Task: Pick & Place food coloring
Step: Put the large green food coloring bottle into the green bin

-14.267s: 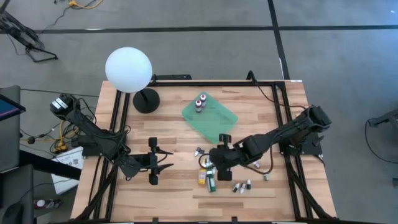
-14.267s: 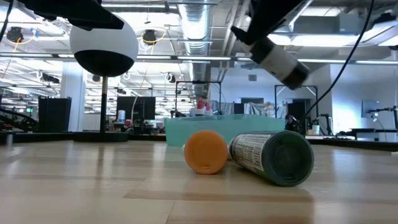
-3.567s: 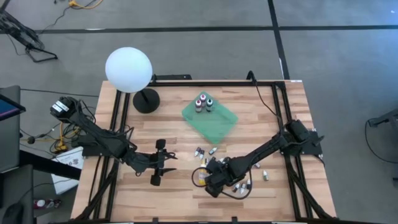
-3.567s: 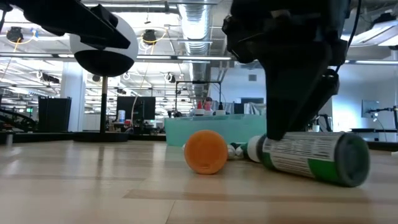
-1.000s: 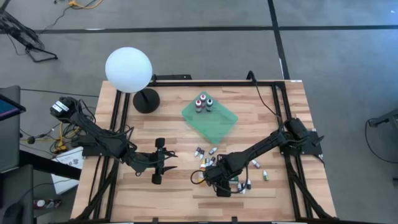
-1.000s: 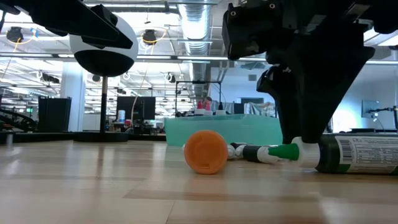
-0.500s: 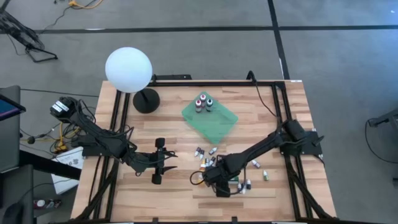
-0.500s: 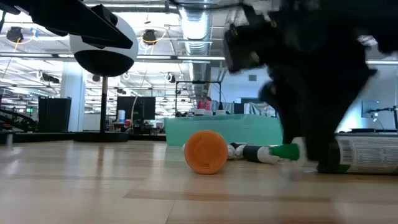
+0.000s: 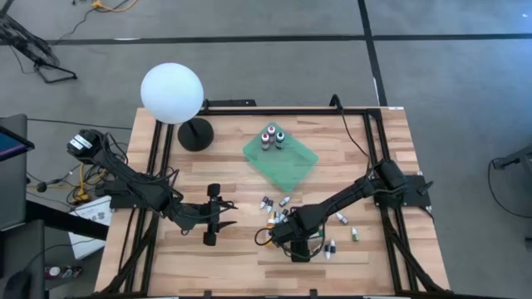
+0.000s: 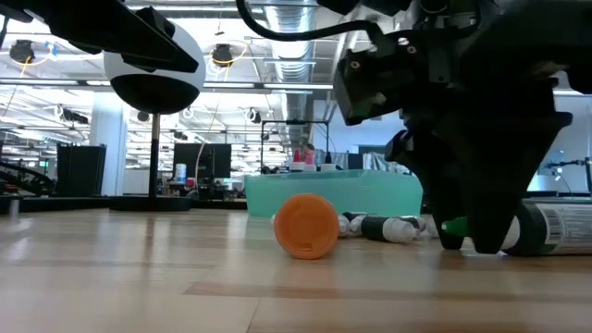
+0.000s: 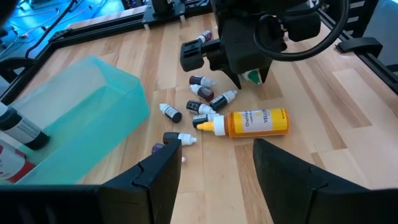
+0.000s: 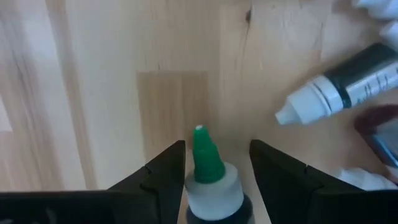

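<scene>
Down on the tabletop (image 9: 233,257), the right claw (image 12: 211,177) has its jaws spread to either side of a green-tipped food coloring bottle (image 12: 213,180); whether the fingers (image 12: 163,171) actually touch it cannot be told. Just beside it lie a white-capped dark bottle (image 12: 345,84), a yellow bottle (image 11: 255,122) and other small bottles (image 11: 202,102), near the green tray (image 9: 287,164), where three bottles (image 9: 273,138) stand upright. Well apart, the left claw (image 11: 214,165) waits open and empty.
</scene>
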Controlling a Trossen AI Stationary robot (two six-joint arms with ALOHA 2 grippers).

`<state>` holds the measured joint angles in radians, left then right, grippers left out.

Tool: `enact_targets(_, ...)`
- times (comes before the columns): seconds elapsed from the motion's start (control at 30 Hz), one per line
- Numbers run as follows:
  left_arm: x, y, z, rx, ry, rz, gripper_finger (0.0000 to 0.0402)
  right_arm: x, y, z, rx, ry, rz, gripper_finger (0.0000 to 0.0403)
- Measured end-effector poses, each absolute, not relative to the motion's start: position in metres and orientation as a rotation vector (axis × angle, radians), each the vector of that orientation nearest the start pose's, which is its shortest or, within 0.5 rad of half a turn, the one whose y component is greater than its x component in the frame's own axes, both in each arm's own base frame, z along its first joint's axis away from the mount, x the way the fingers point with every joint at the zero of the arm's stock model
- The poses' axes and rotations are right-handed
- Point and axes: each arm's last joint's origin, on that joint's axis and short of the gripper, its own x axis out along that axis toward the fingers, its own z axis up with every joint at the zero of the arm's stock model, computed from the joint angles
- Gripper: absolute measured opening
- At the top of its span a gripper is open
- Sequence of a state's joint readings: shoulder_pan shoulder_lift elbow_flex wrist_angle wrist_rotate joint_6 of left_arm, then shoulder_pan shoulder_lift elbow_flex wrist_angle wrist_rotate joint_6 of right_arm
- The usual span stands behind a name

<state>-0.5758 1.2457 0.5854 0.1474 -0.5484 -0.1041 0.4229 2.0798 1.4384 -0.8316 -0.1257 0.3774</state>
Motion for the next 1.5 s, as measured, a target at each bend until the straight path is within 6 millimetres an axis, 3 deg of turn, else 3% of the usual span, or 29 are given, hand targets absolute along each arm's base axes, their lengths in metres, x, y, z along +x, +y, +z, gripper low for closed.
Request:
enact_targets(0.73, 0.2162, -0.119, 0.2055, 0.173, 0.432, 0.021, 0.0194, 0.3484, 0.1584, 0.1386, -0.013, 1.593, 0.21, 0.0175)
enact_targets(1.13, 0.217, -0.1176, 0.2055, 0.17, 0.433, 0.025, 0.0194, 0.3482, 0.1579, 0.1384, -0.017, 1.594, 0.204, 0.0116)
enact_targets(1.37, 0.217, -0.1176, 0.2055, 0.162, 0.433, 0.027, 0.0194, 0.3483, 0.158, 0.1384, -0.016, 1.593, 0.204, 0.0132)
enact_targets(1.5, 0.217, -0.1176, 0.2055, 0.16, 0.432, 0.027, 0.0194, 0.3483, 0.158, 0.1384, -0.015, 1.593, 0.204, 0.0122)
